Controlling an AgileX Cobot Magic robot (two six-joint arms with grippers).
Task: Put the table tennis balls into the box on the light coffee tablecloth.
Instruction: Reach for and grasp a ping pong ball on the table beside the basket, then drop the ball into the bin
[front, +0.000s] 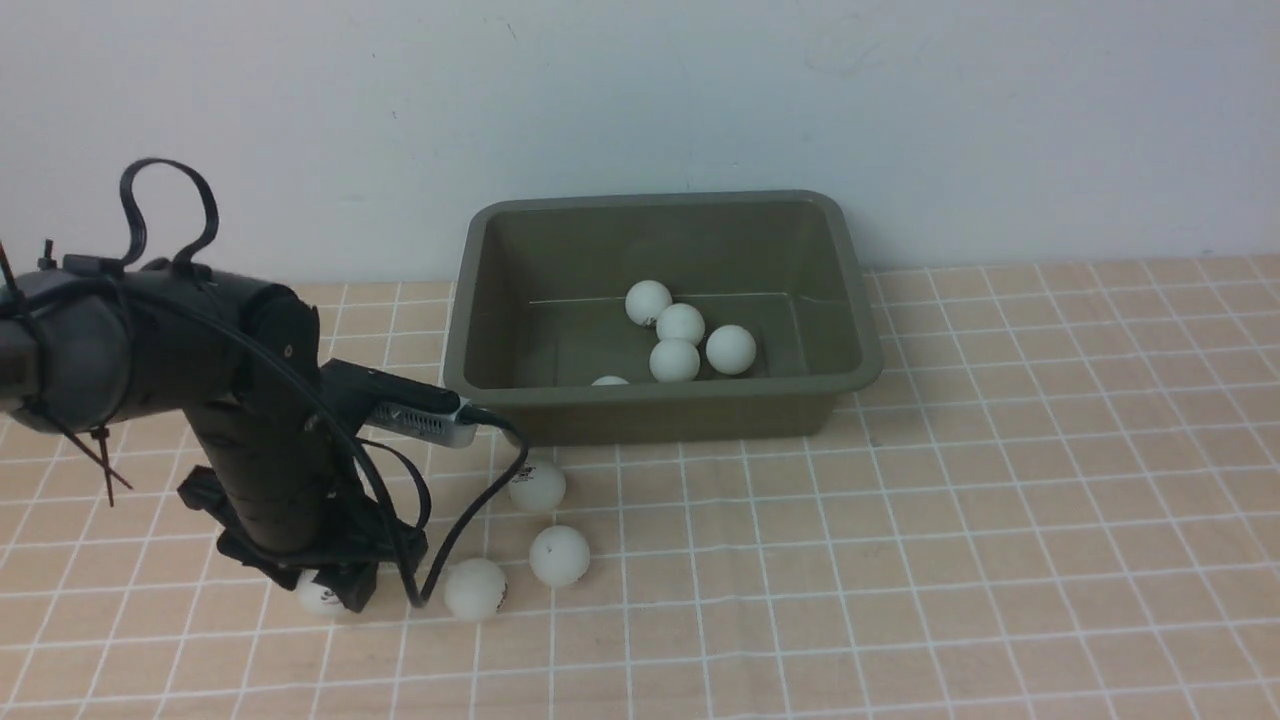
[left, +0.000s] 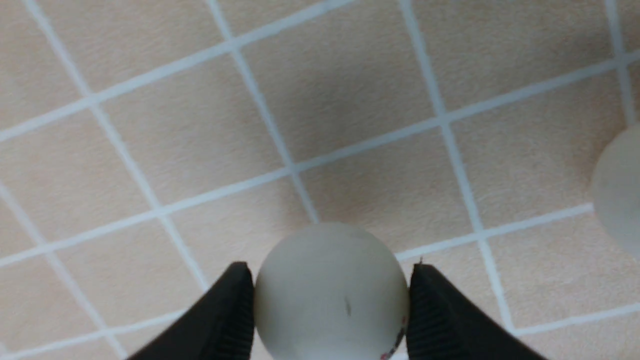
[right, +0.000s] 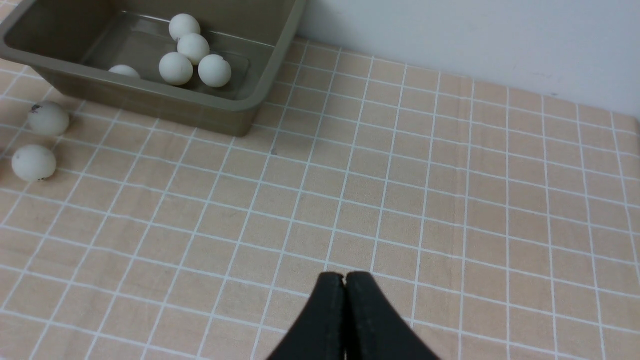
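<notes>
The olive-green box (front: 660, 395) stands at the back of the light coffee tablecloth (front: 1000, 500) and holds several white table tennis balls (front: 680, 325). Three more balls lie on the cloth in front of the box's left corner (front: 537, 486), (front: 559, 555), (front: 474, 588). My left gripper (front: 335, 590) is down at the cloth just left of them. In the left wrist view its black fingers (left: 235, 310) press both sides of a white ball (left: 330, 295). My right gripper (right: 345, 277) hangs shut and empty over bare cloth, out of the front view.
A white wall rises right behind the box (right: 150, 90). The left arm's black cable (front: 470, 510) loops down among the loose balls. Another ball (left: 620, 195) shows at the edge of the left wrist view.
</notes>
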